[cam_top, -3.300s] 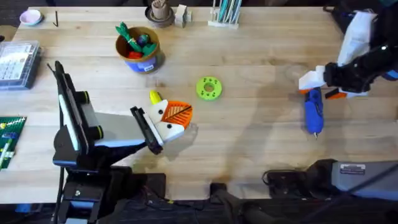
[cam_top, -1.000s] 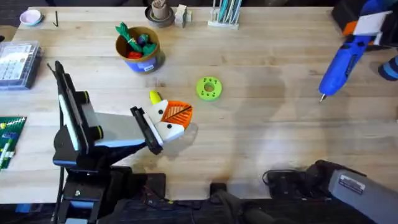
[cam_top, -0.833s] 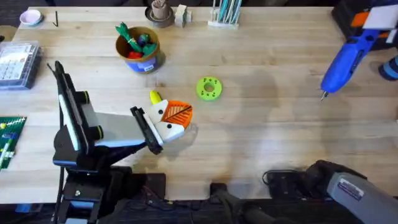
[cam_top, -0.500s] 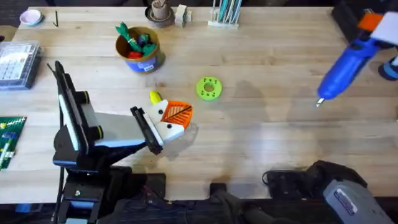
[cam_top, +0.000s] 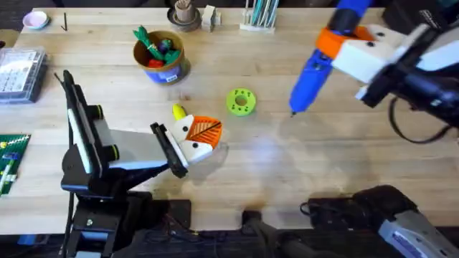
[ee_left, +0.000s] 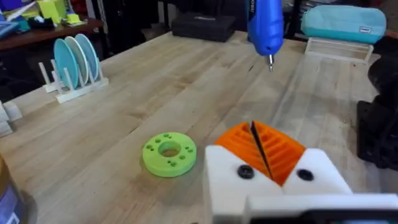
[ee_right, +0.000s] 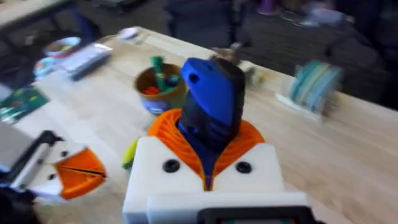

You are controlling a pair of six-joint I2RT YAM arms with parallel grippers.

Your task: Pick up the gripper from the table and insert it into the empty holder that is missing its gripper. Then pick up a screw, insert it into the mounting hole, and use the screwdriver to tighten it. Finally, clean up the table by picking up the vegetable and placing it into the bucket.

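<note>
My right gripper [cam_top: 337,44] clamps the screwdriver [cam_top: 315,61] above the bench [cam_top: 287,165]; my left gripper [cam_top: 203,137], pads together, stays well clear.

— What's cut off? — The screwdriver [cam_top: 326,54] top runs past the overhead edge; its tip hides behind the right gripper [ee_right: 208,171] in the wrist view
— Vegetable [cam_top: 178,112]? — Half behind the left gripper [cam_top: 199,140]

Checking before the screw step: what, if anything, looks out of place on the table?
Only the yellow vegetable stands out: it lies on the table beside the left gripper, not in the bucket. The screwdriver is off the table, clamped in the right gripper, tip angled down. Nothing looks spilled or broken.
</note>
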